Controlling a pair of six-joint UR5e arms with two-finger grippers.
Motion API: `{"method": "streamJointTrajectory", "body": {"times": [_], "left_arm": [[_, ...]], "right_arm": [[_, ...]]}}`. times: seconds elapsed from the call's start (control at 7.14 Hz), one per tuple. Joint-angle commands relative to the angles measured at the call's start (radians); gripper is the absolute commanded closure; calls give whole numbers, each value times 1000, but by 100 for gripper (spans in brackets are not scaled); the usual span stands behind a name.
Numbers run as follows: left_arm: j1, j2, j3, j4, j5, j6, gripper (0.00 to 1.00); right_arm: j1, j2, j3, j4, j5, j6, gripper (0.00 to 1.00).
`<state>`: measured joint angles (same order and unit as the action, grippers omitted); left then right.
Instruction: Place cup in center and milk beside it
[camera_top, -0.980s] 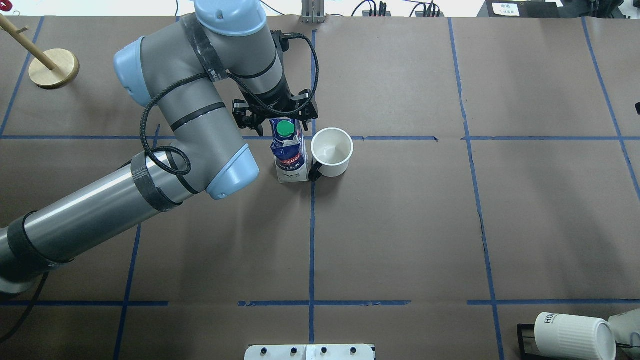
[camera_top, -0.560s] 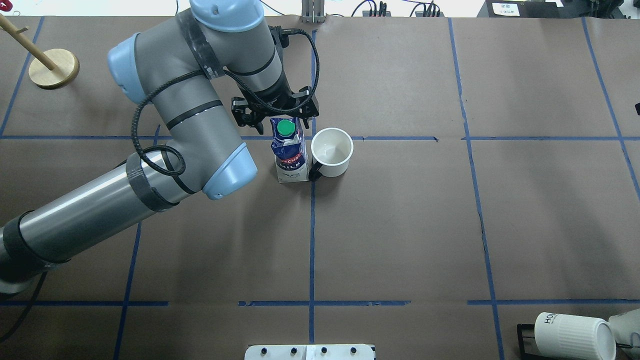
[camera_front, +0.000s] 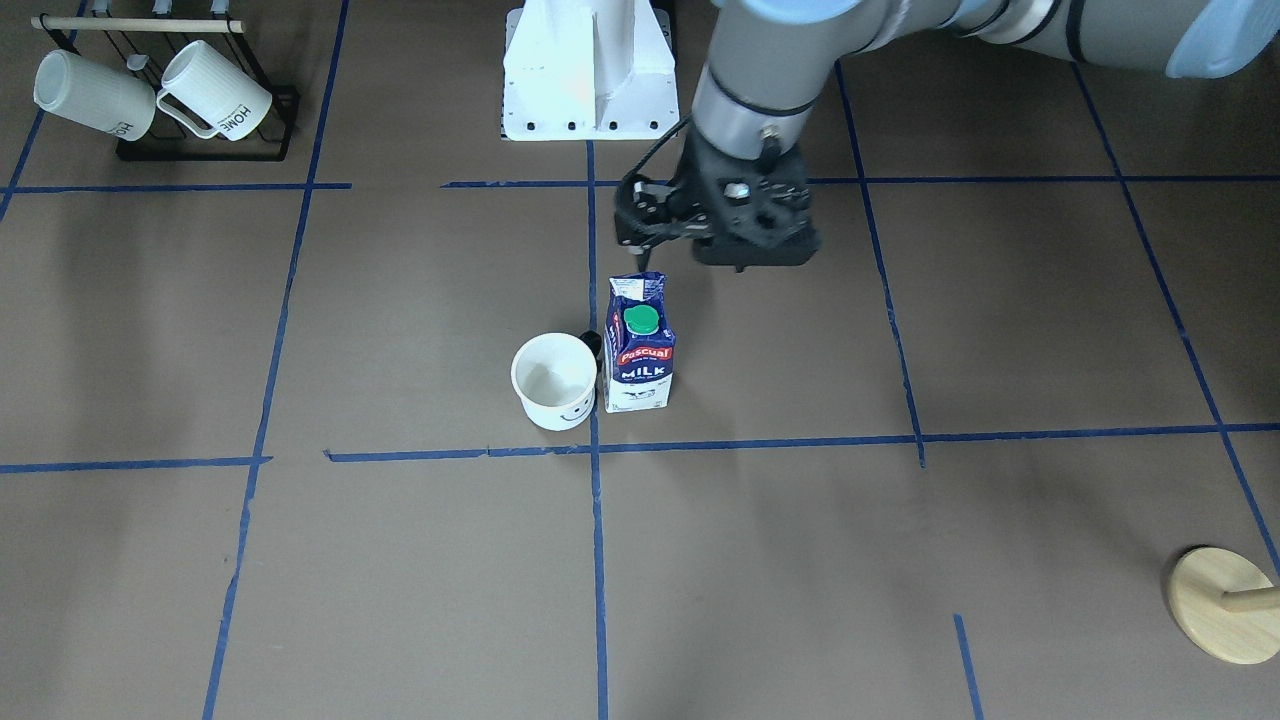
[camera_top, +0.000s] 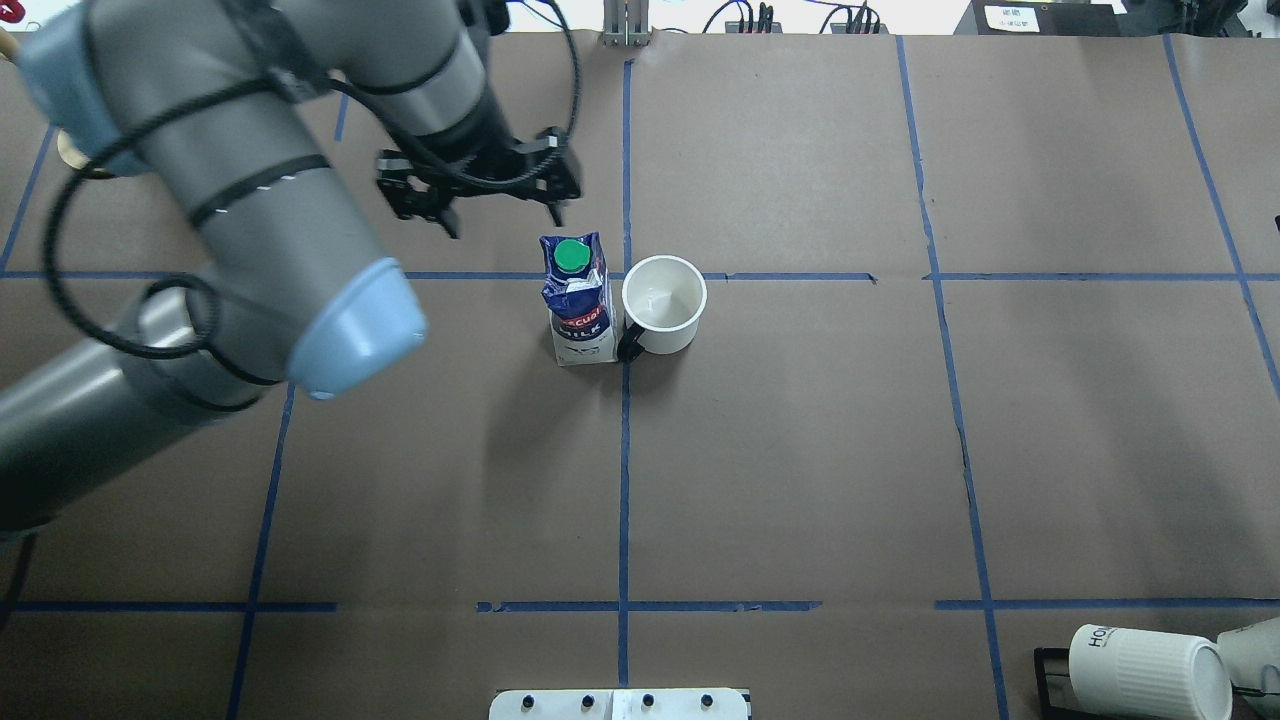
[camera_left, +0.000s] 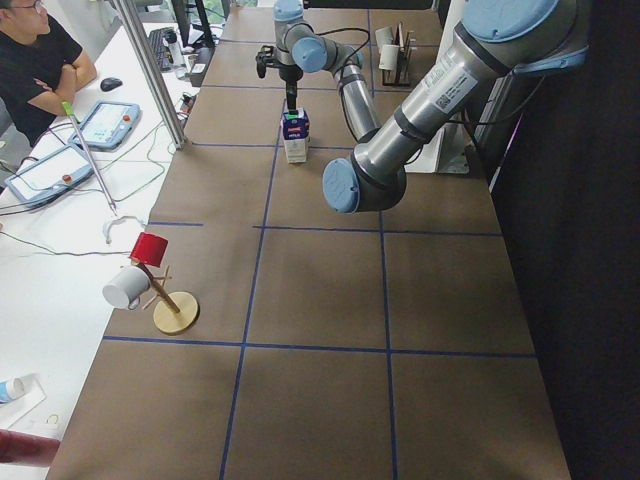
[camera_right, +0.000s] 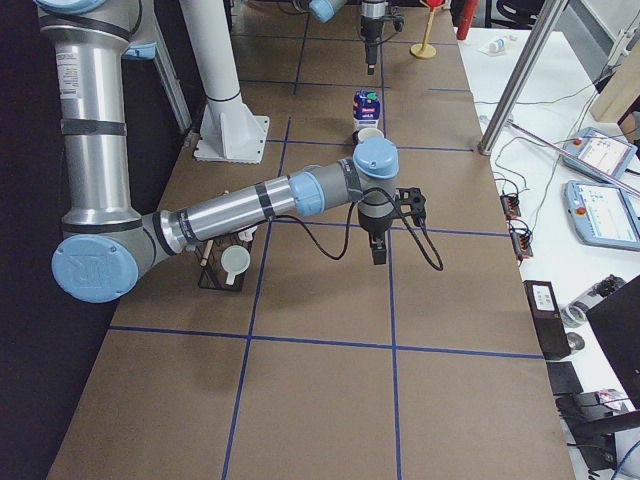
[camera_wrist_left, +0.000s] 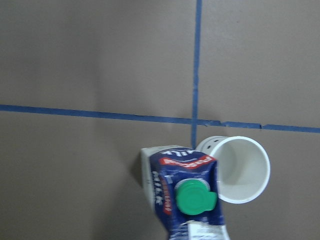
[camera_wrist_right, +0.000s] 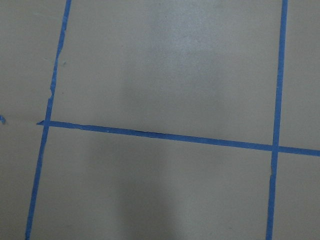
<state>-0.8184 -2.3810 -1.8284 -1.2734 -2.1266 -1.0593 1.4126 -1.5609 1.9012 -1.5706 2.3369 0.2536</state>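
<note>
The milk carton (camera_top: 580, 300), dark blue with a green cap, stands upright at the table's middle. The white cup (camera_top: 663, 305) stands right beside it, black handle toward the carton. In the front-facing view the cup (camera_front: 553, 382) shows its smiley face next to the milk (camera_front: 640, 360). My left gripper (camera_top: 497, 205) is open and empty, raised above and behind-left of the carton. The left wrist view looks down on the milk (camera_wrist_left: 187, 195) and cup (camera_wrist_left: 240, 167). My right gripper (camera_right: 382, 245) shows only in the exterior right view, over bare table; it is empty, but I cannot tell whether it is open.
A black rack with ribbed "HOME" mugs (camera_front: 160, 90) stands at the robot's near right corner, and also shows in the overhead view (camera_top: 1140, 670). A wooden mug tree (camera_front: 1220, 605) stands at the far left corner. The white robot base (camera_front: 590, 70) is at the near edge.
My left gripper has risen and drawn back to the left, away from the milk carton's top. The carton and cup have not moved.
</note>
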Motion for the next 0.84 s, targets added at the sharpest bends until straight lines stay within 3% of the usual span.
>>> {"method": "streamJointTrajectory", "body": {"times": [0.0, 0.42, 0.7], "left_arm": [[-105, 208, -147, 78, -30, 256, 0], [-365, 479, -152, 77, -194, 650, 0], [-535, 616, -65, 78, -253, 947, 0]], "right_arm": [[25, -72, -42, 15, -36, -8, 0], [95, -116, -93, 49, -19, -187, 0], [134, -104, -87, -27, 80, -218, 0]]}}
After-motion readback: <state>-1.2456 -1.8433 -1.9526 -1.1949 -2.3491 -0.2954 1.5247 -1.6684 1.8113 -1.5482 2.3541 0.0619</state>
